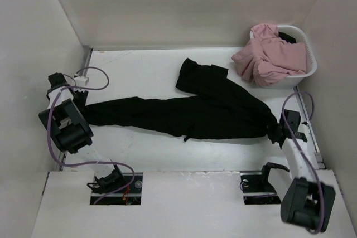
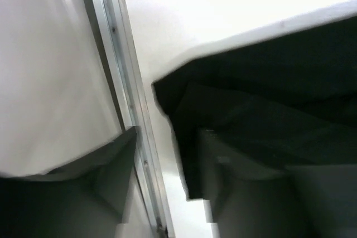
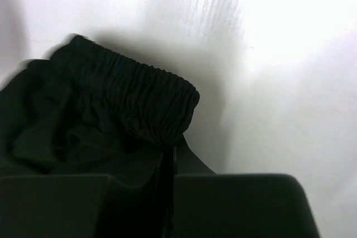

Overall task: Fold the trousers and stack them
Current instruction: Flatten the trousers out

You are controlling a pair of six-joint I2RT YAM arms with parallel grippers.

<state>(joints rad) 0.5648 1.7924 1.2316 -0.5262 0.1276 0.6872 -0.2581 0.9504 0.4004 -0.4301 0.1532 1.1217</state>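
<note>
The black trousers [image 1: 201,112] lie spread across the white table; one leg runs left, the other is bent toward the back. My left gripper [image 1: 80,100] is at the left leg's end. In the left wrist view it [image 2: 178,204] is open, and the leg's hem [image 2: 184,115] lies beneath the right finger [image 2: 251,199] with bare table in the gap. My right gripper [image 1: 276,131] is shut on the gathered elastic waistband [image 3: 139,93] at the right end; the jaws [image 3: 173,193] are pressed together with fabric pinched between them.
A white basket [image 1: 308,62] at the back right holds pink garments [image 1: 268,57]. A metal rail [image 2: 125,82] and the left wall stand right beside the left gripper. Walls close in the table at the back and on both sides.
</note>
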